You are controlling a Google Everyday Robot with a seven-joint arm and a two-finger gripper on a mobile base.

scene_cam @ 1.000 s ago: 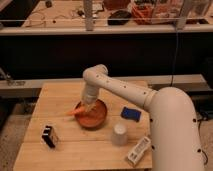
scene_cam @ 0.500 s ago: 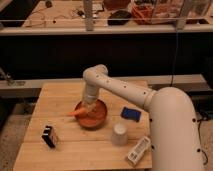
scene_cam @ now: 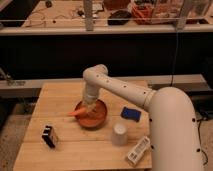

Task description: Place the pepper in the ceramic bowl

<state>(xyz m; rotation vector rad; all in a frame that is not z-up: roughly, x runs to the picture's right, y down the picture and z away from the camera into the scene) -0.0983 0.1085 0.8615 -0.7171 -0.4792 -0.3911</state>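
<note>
The orange-brown ceramic bowl (scene_cam: 95,117) sits near the middle of the wooden table (scene_cam: 60,95). The slender orange pepper (scene_cam: 77,113) lies tilted over the bowl's left rim, its pointed end sticking out to the left. My gripper (scene_cam: 89,106) hangs straight down over the left part of the bowl, right at the pepper's thick end. The white arm reaches in from the lower right.
A white upturned cup (scene_cam: 119,134) stands right of the bowl in front. A blue packet (scene_cam: 131,114) lies to the bowl's right. A black-and-white box (scene_cam: 48,136) stands at the front left. A white carton (scene_cam: 138,150) lies at the front right edge.
</note>
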